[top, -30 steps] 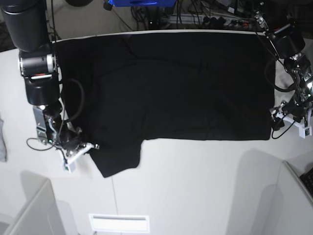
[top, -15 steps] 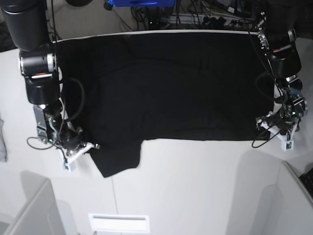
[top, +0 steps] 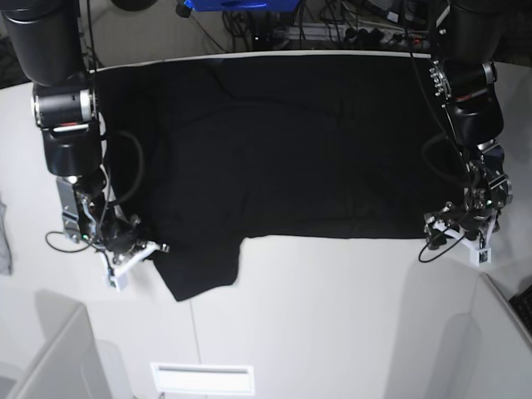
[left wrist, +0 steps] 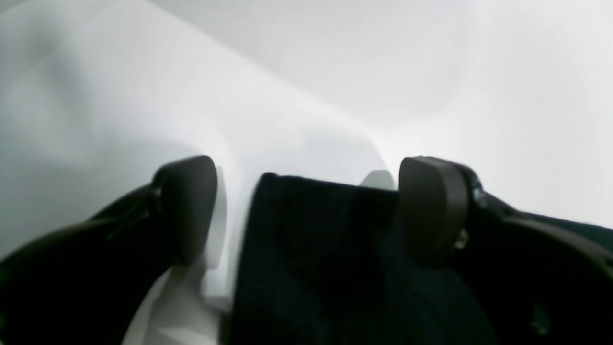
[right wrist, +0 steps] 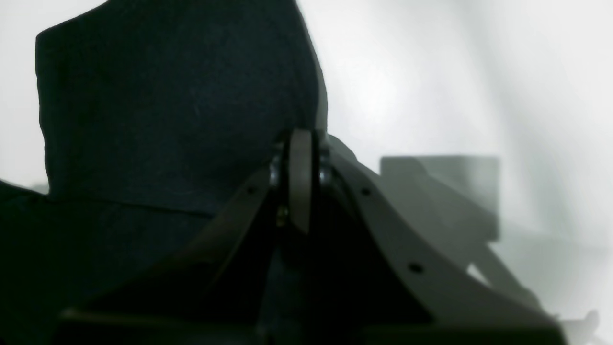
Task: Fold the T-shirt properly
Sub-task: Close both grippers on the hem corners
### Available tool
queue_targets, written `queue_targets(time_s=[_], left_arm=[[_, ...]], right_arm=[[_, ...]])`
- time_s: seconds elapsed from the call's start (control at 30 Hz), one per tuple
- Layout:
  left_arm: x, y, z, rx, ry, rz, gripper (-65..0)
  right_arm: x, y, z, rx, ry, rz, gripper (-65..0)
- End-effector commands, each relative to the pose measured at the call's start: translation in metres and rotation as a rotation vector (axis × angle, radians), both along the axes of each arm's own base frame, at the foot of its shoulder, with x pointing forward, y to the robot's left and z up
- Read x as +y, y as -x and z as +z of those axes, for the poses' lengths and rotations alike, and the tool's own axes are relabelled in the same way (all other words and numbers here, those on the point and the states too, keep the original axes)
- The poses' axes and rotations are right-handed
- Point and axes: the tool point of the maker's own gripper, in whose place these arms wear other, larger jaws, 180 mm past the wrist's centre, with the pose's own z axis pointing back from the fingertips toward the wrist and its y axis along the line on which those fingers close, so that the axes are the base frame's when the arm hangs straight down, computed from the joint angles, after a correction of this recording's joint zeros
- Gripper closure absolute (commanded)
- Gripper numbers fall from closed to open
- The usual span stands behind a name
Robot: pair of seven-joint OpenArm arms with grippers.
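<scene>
The black T-shirt (top: 291,150) lies spread flat across the white table (top: 332,316), with one sleeve (top: 199,270) sticking out at the front left. My left gripper (top: 455,235) stands open at the shirt's front right corner. In the left wrist view that corner (left wrist: 325,249) lies between the two dark fingertips (left wrist: 189,206) of the left gripper (left wrist: 311,206), apart from both. My right gripper (top: 156,248) is shut on the T-shirt's edge beside the sleeve. In the right wrist view, the right gripper (right wrist: 300,143) has its pads pressed together, with black cloth (right wrist: 167,105) rising behind them.
A grey cloth scrap (top: 4,237) lies at the table's left edge. A white slotted panel (top: 202,378) sits at the front. Cables and gear (top: 274,21) crowd the area behind the table. Low partitions (top: 50,357) stand at both front corners.
My left arm has swung in from the right edge, toward the front and left, bringing its open gripper to the shirt's front right corner. The right arm and the shirt have not moved.
</scene>
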Motion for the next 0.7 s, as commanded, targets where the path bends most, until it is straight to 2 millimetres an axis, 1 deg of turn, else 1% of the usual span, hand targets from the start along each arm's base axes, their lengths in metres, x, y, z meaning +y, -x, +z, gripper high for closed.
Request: queue_targets(time_s=[0.0, 0.07, 0.1, 0.13, 0.3, 0.4, 0.43, 0.67], left_arm=[[-0.0019, 0.0071, -0.007, 0.055, 0.014, -0.011, -56.8], [-0.0014, 0.0112, -0.0106, 0.064, 0.013, -0.008, -55.9], [-0.002, 0.0118, -0.0115, 0.067, 0.012, -0.01, -53.8], [-0.0023, 0.0124, -0.0122, 0.069, 0.012, -0.011, -49.9], [-0.0014, 0.0139, -0.013, 0.07, 0.013, -0.008, -19.3], [-0.0014, 0.0152, -0.0142, 0.073, 0.013, -0.008, -4.1], [-0.0017, 0.0152, -0.0143, 0.074, 0.013, -0.009, 0.0], [-0.0017, 0.014, -0.0121, 0.069, 0.006, -0.015, 0.0]], right_arm=[[-0.0054, 0.0008, 0.0012, 0.023, 0.024, 0.01, 0.0], [-0.0054, 0.0005, 0.0013, 0.021, 0.024, 0.01, 0.0], [-0.0064, 0.0003, 0.0015, 0.02, 0.025, 0.008, 0.0], [-0.0065, 0.0001, 0.0017, 0.019, 0.025, 0.008, 0.0], [-0.0065, 0.0001, 0.0017, 0.019, 0.025, 0.008, 0.0], [-0.0066, 0.0, 0.0018, 0.018, 0.024, 0.007, 0.0], [-0.0066, 0.0, 0.0018, 0.018, 0.024, 0.007, 0.0], [-0.0071, -0.0011, 0.0033, 0.012, 0.025, 0.007, 0.0]])
